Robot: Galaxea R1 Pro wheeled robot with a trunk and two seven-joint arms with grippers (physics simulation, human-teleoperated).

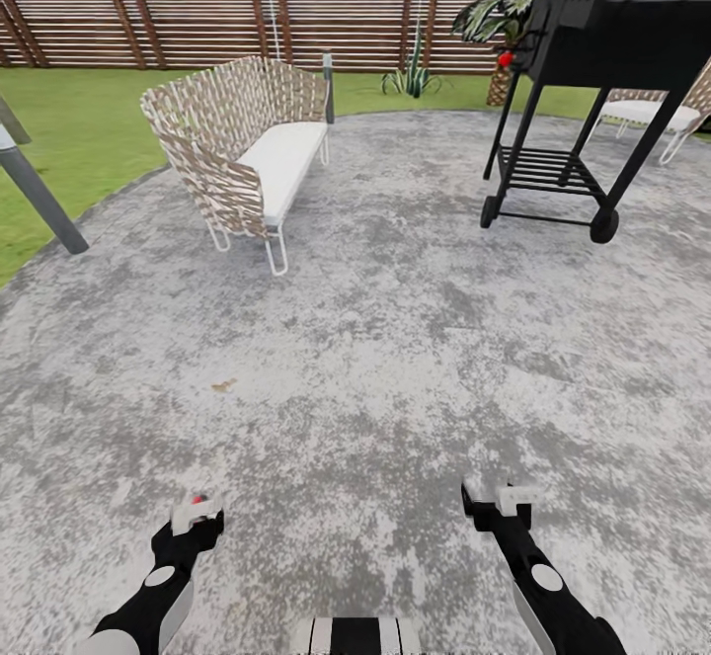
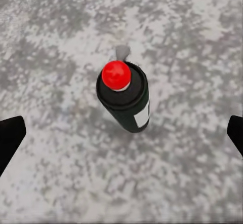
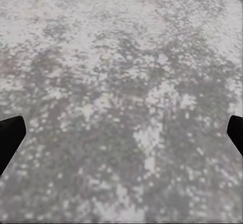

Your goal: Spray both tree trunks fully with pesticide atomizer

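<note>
The pesticide atomizer stands upright on the grey stone paving. It is a dark bottle with a red cap, a grey nozzle and a small white label. My left gripper hangs open right above it, one black fingertip on each side and well apart from the bottle. In the head view only its red cap peeks out by the left gripper. My right gripper is open over bare paving, with nothing between its fingers. A palm tree is in view.
A woven garden sofa with a white cushion stands ahead to the left. A black barbecue cart stands at the back right, a palm behind it. A leaning grey pole rises at the left. Lawn and slat fence lie beyond.
</note>
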